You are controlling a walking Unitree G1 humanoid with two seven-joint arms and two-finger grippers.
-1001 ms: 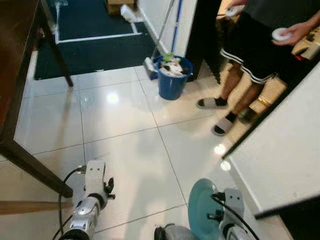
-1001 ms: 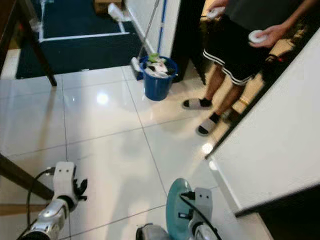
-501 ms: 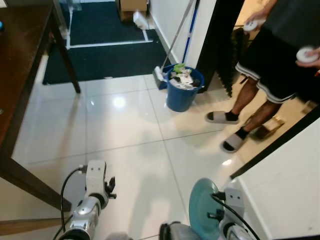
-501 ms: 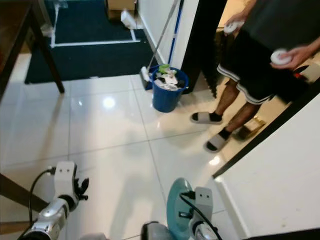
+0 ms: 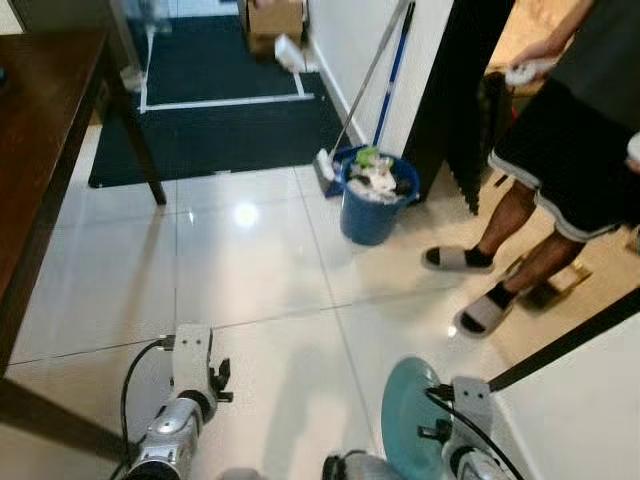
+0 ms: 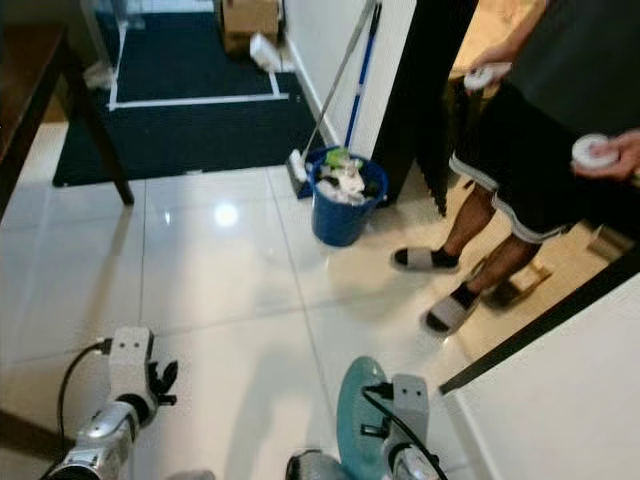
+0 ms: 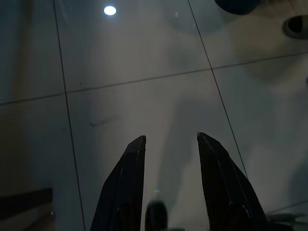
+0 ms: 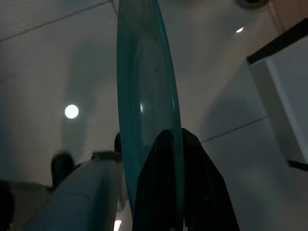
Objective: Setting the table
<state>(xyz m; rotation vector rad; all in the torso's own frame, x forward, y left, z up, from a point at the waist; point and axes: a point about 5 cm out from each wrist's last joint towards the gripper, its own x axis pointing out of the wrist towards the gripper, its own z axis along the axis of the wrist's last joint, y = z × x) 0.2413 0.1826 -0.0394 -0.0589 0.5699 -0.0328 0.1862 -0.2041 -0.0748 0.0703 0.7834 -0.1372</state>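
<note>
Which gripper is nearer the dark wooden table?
Left. The left gripper hangs beside the dark wooden table; the right gripper, holding the teal plate, is farther off.

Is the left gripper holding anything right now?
No, the left gripper has its fingers spread apart over the bare tiled floor, with nothing between them.

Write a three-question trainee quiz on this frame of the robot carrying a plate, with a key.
1. True or false: the right tool grips the teal plate by its rim, edge-on.
2. What does the left tool hold?
3. The blue bucket stands: A) on the dark wooden table, B) on the tiled floor beside a mop, C) in the person's hand.

Key: 1 true. 2 nothing; its fingers are apart. 3 B.
</note>
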